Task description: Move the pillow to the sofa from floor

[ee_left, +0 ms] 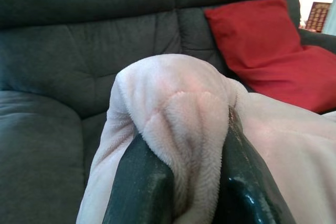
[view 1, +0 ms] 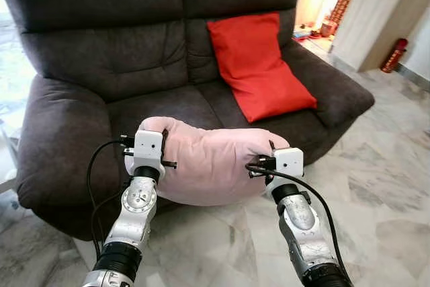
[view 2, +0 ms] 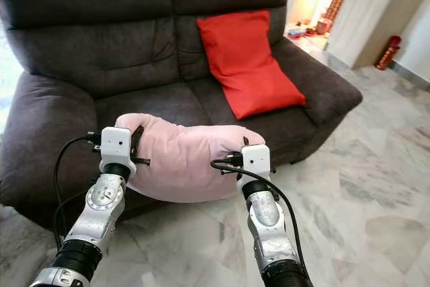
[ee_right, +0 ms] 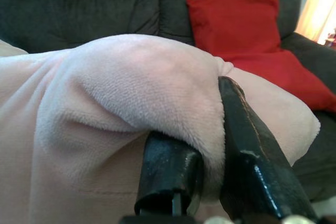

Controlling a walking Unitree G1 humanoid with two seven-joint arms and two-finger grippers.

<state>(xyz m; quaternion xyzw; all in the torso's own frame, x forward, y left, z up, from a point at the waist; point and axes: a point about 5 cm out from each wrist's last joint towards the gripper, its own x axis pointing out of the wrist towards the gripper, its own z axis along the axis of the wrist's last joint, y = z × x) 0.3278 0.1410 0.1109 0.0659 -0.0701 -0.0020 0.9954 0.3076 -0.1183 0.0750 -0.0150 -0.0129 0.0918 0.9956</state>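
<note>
Both hands, left hand [ee_left: 184, 182] and right hand [ee_right: 210, 182], clench the pink pillow [view 1: 211, 159] before the sofa [view 1: 101, 58].

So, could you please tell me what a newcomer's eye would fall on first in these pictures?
First, the pink pillow, held up off the floor in front of the dark grey sofa, with the left gripper and the right gripper each pinching one end between black fingers. Next, the red pillow leaning against the sofa's backrest on the robot's right-hand seat.
</note>
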